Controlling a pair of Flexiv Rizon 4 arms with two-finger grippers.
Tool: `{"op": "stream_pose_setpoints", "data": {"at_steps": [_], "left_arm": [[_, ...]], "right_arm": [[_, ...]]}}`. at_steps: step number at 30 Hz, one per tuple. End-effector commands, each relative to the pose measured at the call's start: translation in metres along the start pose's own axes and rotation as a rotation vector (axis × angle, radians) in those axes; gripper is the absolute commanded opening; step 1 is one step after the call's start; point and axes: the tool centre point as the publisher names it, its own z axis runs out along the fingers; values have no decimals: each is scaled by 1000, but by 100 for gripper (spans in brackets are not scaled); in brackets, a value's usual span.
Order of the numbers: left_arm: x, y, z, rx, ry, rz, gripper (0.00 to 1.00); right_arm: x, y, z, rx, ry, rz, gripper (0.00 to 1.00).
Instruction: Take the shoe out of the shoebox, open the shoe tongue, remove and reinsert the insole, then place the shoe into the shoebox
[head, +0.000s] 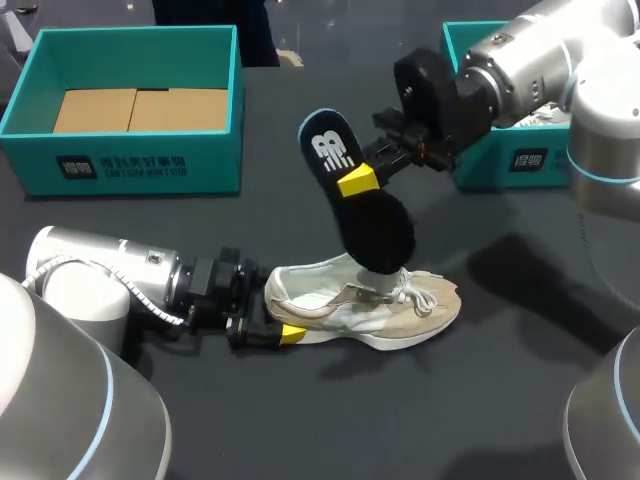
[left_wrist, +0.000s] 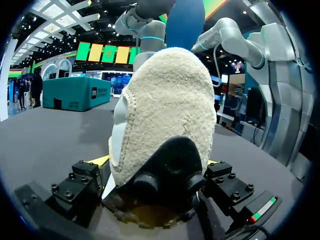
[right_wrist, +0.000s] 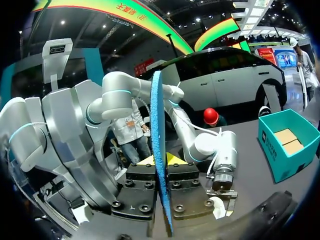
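While the insole (head: 375, 230) is held in the air above the shoe (head: 370, 305): from here I can't tell whether it has just come out or is going back. Its toe end points down above the shoe and its heel end is up in the air.
Right gripper (head: 362, 178): closed flat on the insole's middle, one finger on each face.
Left gripper (head: 270, 315): clamped on the shoe's heel, pinning it sole-down on the table (head: 480, 400).
Doing it well: I'd hold the heel firm and run the insole along the shoe's length, not sideways, so tongue and laces don't snag it.
Risk: so thin an insole may buckle if pushed steeply.
Shoebox (head: 150, 165): open, far left, well apart from the shoe.
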Motion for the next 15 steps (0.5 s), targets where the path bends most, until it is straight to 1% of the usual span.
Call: {"op": "stream_pose_setpoints", "data": {"at_steps": [1, 2, 15], "left_arm": [[2, 5, -1, 0, -2, 0, 0], [2, 5, -1, 0, -2, 0, 0], [2, 5, -1, 0, -2, 0, 0]], "right_arm": [[44, -5, -20, -117, -62, 57, 0], [53, -4, -27, -151, -85, 76, 0], [53, -4, -27, -151, -85, 76, 0]]}}
